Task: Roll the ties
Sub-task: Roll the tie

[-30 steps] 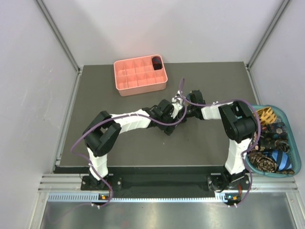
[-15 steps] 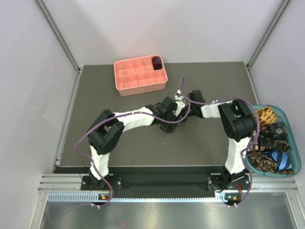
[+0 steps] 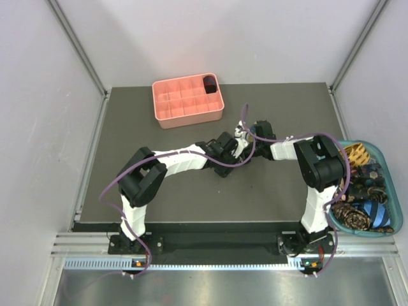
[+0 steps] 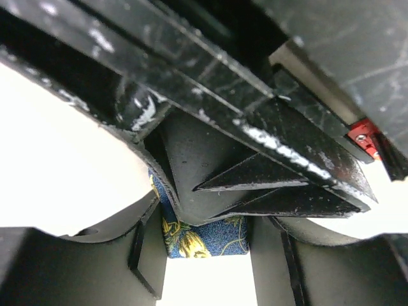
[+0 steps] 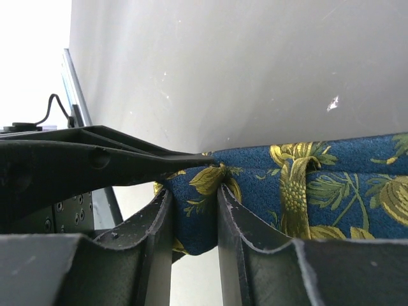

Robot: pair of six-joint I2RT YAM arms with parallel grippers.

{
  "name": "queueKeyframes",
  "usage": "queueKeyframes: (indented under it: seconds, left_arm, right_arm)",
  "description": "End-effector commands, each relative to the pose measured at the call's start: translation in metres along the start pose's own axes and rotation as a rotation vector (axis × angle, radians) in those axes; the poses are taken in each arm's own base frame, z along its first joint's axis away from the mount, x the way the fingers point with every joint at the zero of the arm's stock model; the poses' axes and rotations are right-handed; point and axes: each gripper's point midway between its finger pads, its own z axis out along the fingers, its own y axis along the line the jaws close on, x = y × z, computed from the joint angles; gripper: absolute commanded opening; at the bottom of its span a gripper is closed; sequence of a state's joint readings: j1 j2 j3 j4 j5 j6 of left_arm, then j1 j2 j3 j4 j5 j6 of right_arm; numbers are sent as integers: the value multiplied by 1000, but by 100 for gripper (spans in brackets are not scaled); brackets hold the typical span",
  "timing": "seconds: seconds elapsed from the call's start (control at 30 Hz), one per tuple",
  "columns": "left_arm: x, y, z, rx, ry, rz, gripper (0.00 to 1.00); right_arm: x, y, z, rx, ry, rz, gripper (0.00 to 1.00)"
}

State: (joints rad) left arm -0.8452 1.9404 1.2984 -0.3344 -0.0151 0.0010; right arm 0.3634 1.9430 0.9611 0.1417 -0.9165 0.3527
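The tie (image 5: 331,191), at the centre of the table (image 3: 159,188), is pinched by the right gripper (image 5: 193,197), its length laid toward 3 o'clock in that wrist view. It is straddled from 9 o'clock by the left gripper (image 4: 205,245), whose closure cannot be told.

Top camera overhead, far; wrist cameras close, sharing tie (image 5: 319,185).

The tray (image 3: 189,120) sits at the back, seemingly holding one tie (image 3: 209,83), the basket (image 3: 370,145) far right.

Navy tie (image 5: 331,185) with yellow floral, salmon-pink tray (image 3: 189,118), teal basket (image 3: 393,185)
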Motion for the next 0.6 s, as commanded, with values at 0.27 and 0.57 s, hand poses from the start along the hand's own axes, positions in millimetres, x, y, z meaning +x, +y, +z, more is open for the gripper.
queueKeyframes:
  seconds: [0.27,0.57]
  left_arm:
    - [22,6,11,-29,66,-63,40]
    - [46,5,18,-36,158,-87,35]
  right_arm:
    - [36,-41,-7,181,39,53,23]
    - [18,-36,-11,167,-14,40,35]
